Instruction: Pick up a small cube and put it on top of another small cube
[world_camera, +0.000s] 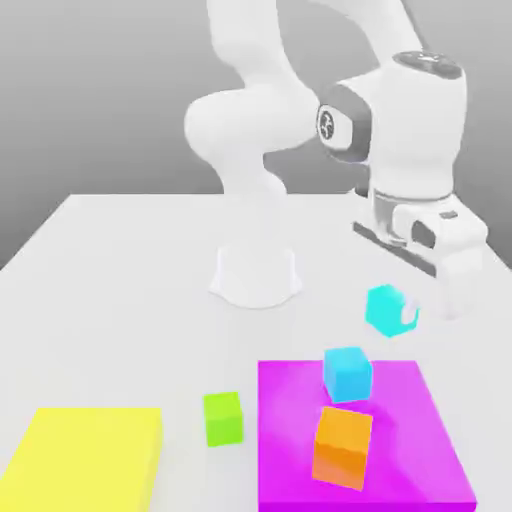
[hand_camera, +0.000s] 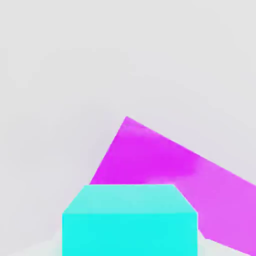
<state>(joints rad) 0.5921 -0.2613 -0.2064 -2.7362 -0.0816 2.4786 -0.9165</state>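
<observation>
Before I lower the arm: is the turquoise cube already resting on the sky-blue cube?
No, the turquoise cube is held in the air, apart from the sky-blue cube.

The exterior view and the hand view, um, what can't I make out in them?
- Teal cube, exterior view: its right side is partly covered by a pale fingertip.
- Teal cube, hand view: its near part is cut off by the picture's edge.
- Yellow block, exterior view: its near end runs off the edge.
</observation>
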